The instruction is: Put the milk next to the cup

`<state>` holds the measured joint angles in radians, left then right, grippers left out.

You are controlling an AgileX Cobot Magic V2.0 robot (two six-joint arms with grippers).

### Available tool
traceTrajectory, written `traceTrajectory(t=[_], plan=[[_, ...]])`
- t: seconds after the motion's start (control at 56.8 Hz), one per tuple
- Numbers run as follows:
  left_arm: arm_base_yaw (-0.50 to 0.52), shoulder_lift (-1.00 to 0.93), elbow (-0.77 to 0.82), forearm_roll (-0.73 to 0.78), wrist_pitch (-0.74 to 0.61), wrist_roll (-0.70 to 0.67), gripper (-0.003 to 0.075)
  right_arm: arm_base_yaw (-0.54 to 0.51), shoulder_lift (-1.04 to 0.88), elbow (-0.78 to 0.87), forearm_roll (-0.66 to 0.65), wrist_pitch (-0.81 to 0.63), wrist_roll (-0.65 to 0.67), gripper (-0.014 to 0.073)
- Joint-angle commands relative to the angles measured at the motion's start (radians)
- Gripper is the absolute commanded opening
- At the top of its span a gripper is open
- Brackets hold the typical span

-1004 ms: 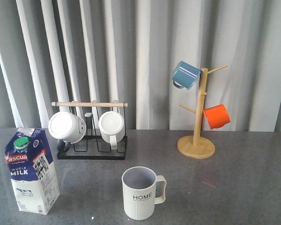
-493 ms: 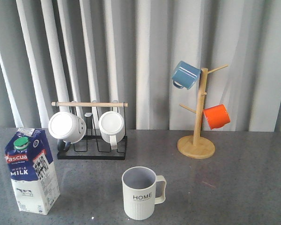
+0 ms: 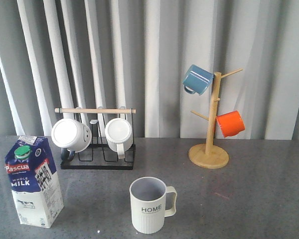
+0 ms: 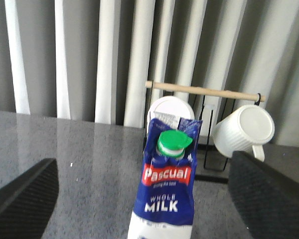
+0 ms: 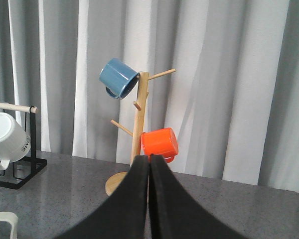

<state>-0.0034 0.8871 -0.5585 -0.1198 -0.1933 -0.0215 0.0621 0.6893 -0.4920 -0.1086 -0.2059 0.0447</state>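
Grey pleated curtain point(image 3: 154, 59), grey table point(image 3: 249, 199), milk point(image 3: 34, 181) upright, cup point(image 3: 148, 205) apart; left hand point(image 4: 139, 199) released, right hand point(image 5: 149, 199) clenched

Only the fingers of the robot's body show, and only in the two wrist views. The left claw point(image 4: 139, 199) has two black fingers point(image 4: 269, 194) with a finely cross-hatched, textured surface and broad wedge outlines tapering to rounded tips. The right claw point(image 5: 149, 199) has two smooth, matte black fingers point(image 5: 132, 204) with curved outer edges that narrow to blunt tips; no cables, screws or markings can be seen on either.
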Motion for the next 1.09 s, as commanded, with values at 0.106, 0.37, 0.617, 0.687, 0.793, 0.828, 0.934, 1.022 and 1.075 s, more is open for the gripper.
traceTrajectory(t=[0.106,0.37,0.617,0.687,0.793,0.828,0.934,1.022,1.075], plan=[[0.000,0.075,-0.174,0.089,-0.066,-0.062,0.0727,-0.006,-0.002,-0.027,-0.003,-0.066,-0.008,-0.0008],[-0.041,0.289,-0.288,0.120,-0.078,-0.103,0.0724,-0.006,-0.002,-0.027,-0.003,-0.066,-0.008,-0.0008],[-0.050,0.432,-0.307,0.150,-0.120,-0.105,0.0723,-0.006,-0.002,-0.027,-0.003,-0.067,-0.008,-0.0008],[-0.050,0.465,-0.307,0.150,-0.144,-0.104,0.0722,-0.006,-0.002,-0.027,-0.003,-0.067,-0.008,-0.0008],[-0.050,0.512,-0.307,0.150,-0.185,-0.105,0.0720,-0.006,-0.002,-0.027,-0.003,-0.067,-0.008,-0.0008],[-0.050,0.522,-0.307,0.150,-0.190,-0.105,0.0719,-0.006,-0.002,-0.027,-0.003,-0.067,-0.008,-0.0008],[-0.050,0.562,-0.307,0.150,-0.196,-0.105,0.0709,-0.006,-0.002,-0.027,-0.003,-0.067,-0.008,-0.0008],[-0.049,0.593,-0.307,0.146,-0.215,-0.105,0.0668,-0.006,-0.002,-0.027,-0.003,-0.067,-0.008,-0.0008],[-0.047,0.611,-0.307,0.129,-0.240,-0.104,0.0607,-0.006,-0.002,-0.027,-0.003,-0.067,-0.008,-0.0008]])
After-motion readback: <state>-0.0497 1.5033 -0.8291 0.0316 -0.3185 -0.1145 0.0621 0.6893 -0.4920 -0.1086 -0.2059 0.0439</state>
